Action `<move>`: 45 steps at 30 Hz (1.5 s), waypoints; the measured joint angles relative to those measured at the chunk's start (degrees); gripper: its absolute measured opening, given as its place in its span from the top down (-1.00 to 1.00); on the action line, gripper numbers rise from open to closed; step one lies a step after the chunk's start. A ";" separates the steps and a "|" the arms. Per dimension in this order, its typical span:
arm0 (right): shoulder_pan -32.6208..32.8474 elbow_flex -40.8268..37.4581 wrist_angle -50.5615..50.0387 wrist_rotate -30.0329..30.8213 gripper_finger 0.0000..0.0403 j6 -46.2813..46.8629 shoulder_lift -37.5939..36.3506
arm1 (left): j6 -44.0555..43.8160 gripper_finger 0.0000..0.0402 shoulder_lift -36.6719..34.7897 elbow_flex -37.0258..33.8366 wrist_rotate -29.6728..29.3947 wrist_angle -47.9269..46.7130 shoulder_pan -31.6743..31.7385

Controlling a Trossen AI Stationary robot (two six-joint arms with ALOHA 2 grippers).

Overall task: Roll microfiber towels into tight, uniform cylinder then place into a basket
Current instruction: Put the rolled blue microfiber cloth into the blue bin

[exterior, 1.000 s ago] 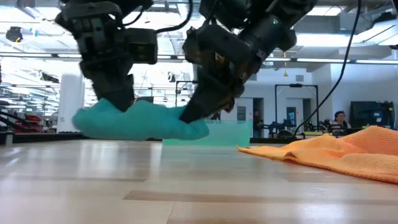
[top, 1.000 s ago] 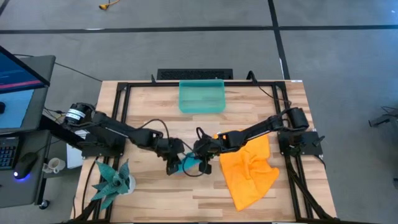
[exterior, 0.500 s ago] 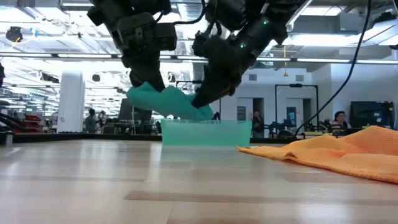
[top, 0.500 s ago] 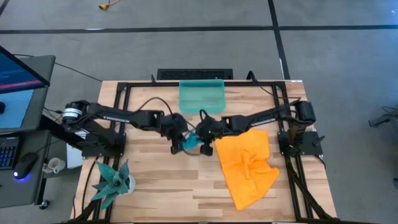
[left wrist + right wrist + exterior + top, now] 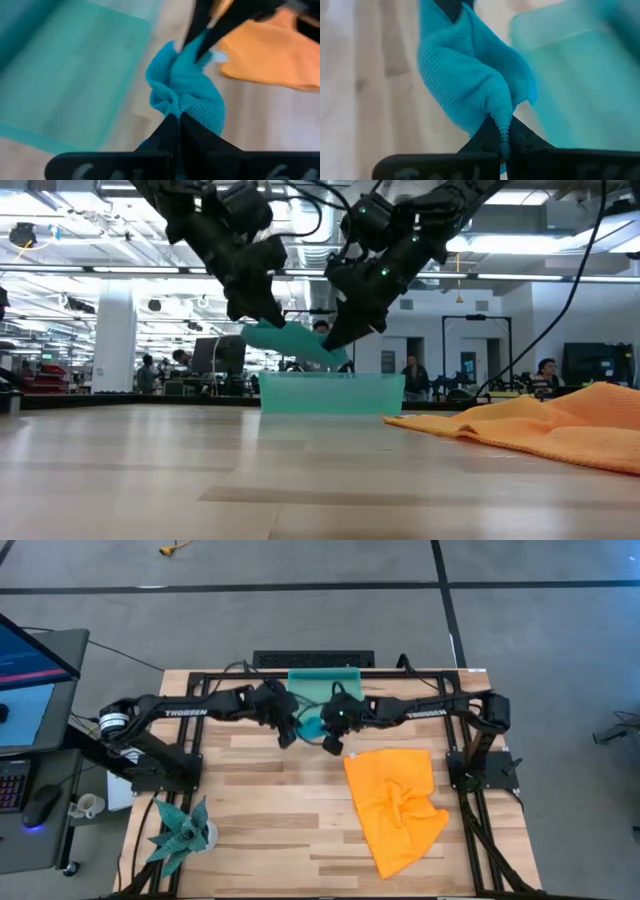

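Teal-blue towel point(image 5: 311, 724) pinched in both jaws, now higher, at the basket's point(image 5: 324, 683) near edge.

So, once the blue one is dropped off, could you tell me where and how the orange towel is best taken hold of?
Probably at the near-left corner of the orange towel, coming from above. It lies loosely spread on the table with wrinkles in the middle, and its left edge is straight and unobstructed, so a corner there gives a clean edge to pinch. The right gripper looks nearest, though it now holds the blue towel.
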 joint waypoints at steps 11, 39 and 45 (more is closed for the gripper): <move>-9.80 2.88 1.49 -2.17 0.93 -4.07 0.07 | 5.81 1.00 1.74 1.62 2.32 9.84 10.48; -24.27 5.83 1.36 -10.63 0.93 -11.26 10.86 | 12.82 1.00 30.75 24.30 3.66 2.77 19.83; -24.95 8.82 -0.17 -10.49 0.93 -11.57 13.90 | 13.78 1.00 33.14 24.30 2.97 3.10 20.05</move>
